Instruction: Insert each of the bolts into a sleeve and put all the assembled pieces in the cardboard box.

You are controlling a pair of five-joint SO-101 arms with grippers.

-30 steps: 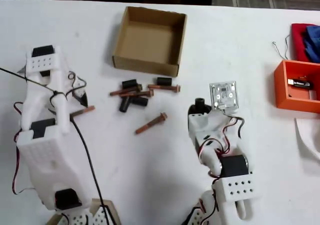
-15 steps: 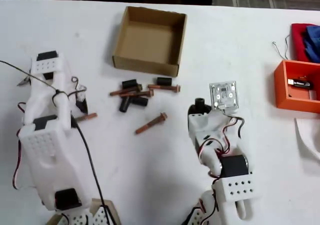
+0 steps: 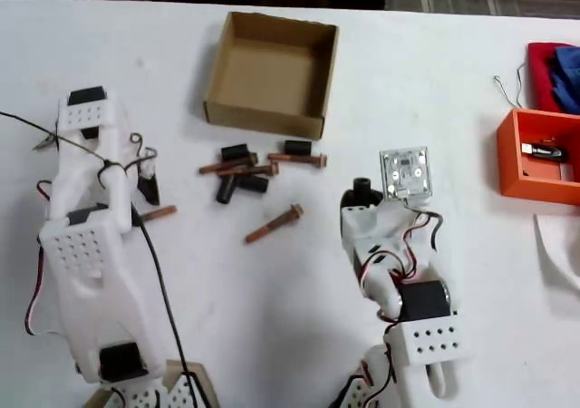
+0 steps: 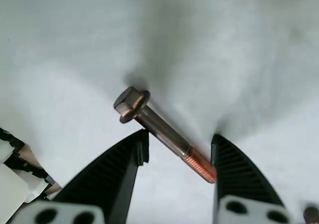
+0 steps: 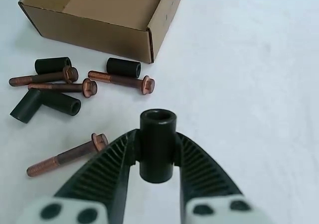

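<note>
A copper bolt [image 4: 162, 134] lies flat on the white table between the fingers of my open left gripper [image 4: 179, 137]; one finger touches its threaded tip. In the high view this bolt [image 3: 159, 213] sits at the left, just below the left gripper [image 3: 146, 190]. My right gripper [image 5: 156, 136] is shut on an upright black sleeve [image 5: 158, 122], seen mid-table in the high view [image 3: 363, 188]. The cardboard box [image 3: 223, 111] stands open at the back. In front of it lie three bolts mixed with several black sleeves [image 3: 243, 185], and one more bolt [image 3: 274, 224] lies apart.
A small grey square plate [image 3: 405, 174] lies just beyond the right gripper. An orange tray [image 3: 512, 159] holding a small device and a red and blue cloth [image 3: 553, 63] are at the right edge. A black cable [image 3: 154, 272] runs over the left arm.
The left arm has shifted and its gripper dropped lower over the table. The bolt by it moved slightly right and now lies flat. The right arm kept still with its sleeve.
</note>
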